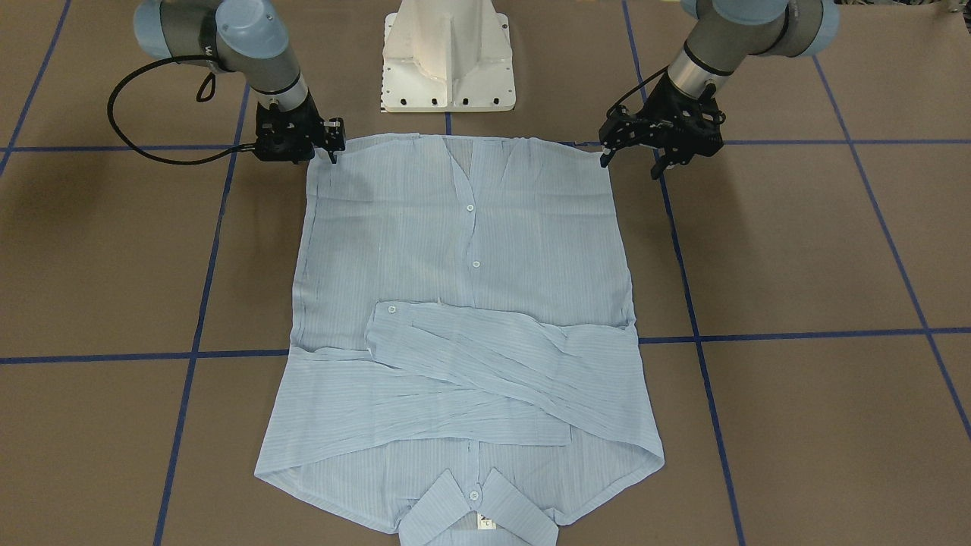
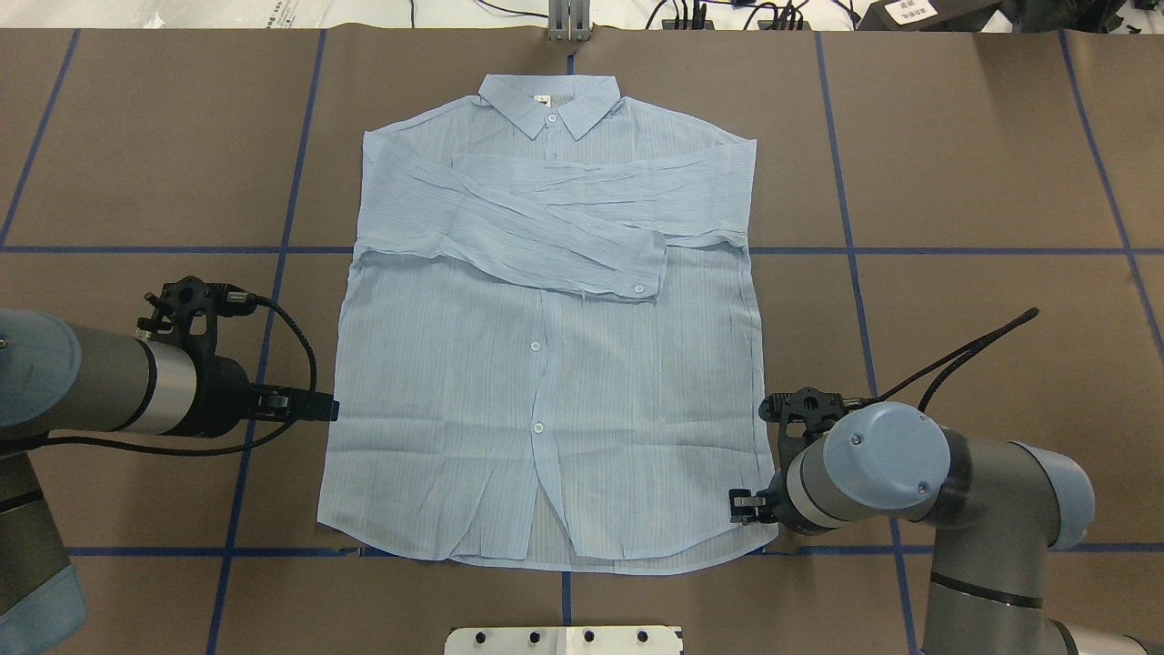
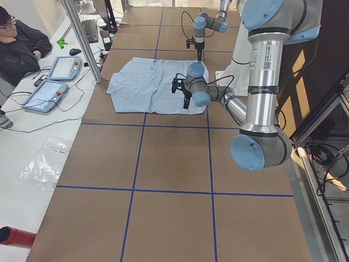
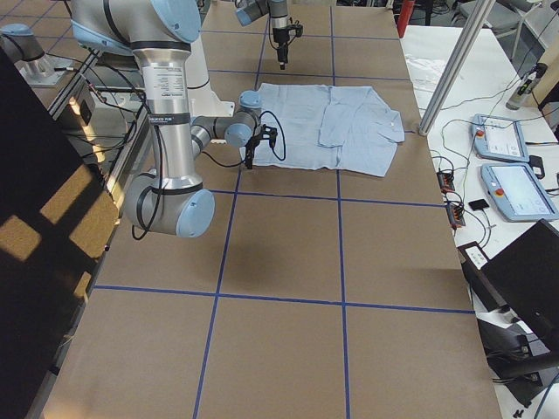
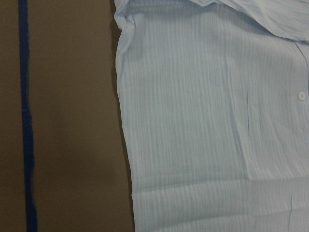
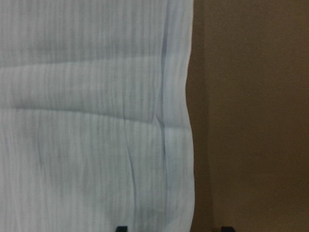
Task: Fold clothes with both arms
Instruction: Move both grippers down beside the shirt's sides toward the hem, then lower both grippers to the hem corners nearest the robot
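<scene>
At the near edge of the brown surface (image 2: pixel 955 182), which is gridded with blue tape (image 2: pixel 291 209), stands the white base (image 2: pixel 564 639). Just beyond it lies the shirt (image 2: pixel 546 400), flat and front up, in the middle of the surface, with its hem towards the near edge and its placket running straight away from the base. The right pincer (image 2: pixel 738 508) sits low at the hem corner on the right. It is released: its wrist view shows the two fingertips (image 6: pixel 120 228) set apart with the shirt's side edge between them, grasping nothing. The left pincer (image 1: pixel 631 165) is a little farther up, just beside the shirt's left side edge and over bare surface. Its fingers also look spread and hold nothing. Two white buttons (image 2: pixel 535 345) show on the lower front, and the cloth there is lightly creased. Farther on, both sleeves (image 2: pixel 546 241) are folded in across the chest and cross each other; the upper one slants from the left shoulder and ends with its cuff (image 2: pixel 647 273) right of the placket. The collar (image 2: pixel 550 105) is buttoned and points at the far edge, with a small tag (image 2: pixel 544 97) inside the neck.
</scene>
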Available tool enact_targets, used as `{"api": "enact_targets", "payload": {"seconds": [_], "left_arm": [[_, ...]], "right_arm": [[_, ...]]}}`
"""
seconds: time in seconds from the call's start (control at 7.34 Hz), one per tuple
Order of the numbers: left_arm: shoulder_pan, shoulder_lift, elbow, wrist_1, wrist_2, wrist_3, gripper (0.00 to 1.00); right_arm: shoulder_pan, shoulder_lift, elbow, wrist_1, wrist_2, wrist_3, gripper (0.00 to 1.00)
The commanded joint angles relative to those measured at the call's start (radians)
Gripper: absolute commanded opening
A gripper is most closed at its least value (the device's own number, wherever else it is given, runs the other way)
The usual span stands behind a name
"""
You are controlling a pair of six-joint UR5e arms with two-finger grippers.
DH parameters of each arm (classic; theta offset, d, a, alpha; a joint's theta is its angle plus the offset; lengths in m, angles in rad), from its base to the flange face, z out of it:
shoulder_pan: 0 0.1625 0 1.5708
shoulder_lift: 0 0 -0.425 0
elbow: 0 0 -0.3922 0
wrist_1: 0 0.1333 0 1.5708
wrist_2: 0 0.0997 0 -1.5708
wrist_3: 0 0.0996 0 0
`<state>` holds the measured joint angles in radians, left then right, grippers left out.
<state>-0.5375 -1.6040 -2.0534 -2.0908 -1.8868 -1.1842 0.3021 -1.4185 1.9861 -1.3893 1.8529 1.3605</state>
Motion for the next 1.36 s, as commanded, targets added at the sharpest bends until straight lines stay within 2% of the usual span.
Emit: {"api": "enact_targets", "payload": {"seconds": [0.0, 0.41, 0.54, 1.23], "left_arm": [[0.001, -0.002, 0.002, 0.000, 0.000, 0.000, 1.00], [0.001, -0.005, 0.005, 0.000, 0.000, 0.000, 1.00], [0.001, -0.005, 0.006, 0.000, 0.000, 0.000, 1.00], [0.001, -0.014, 0.012, -0.002, -0.001, -0.002, 1.00]], "right_arm": [[0.000, -0.003, 0.007, -0.005, 0.008, 0.000, 0.37], [0.003, -0.011, 0.014, -0.007, 0.017, 0.023, 0.32], [0.003, -0.011, 0.014, -0.007, 0.017, 0.023, 0.27], [-0.001, -0.011, 0.005, -0.007, 0.017, 0.025, 0.29]]}}
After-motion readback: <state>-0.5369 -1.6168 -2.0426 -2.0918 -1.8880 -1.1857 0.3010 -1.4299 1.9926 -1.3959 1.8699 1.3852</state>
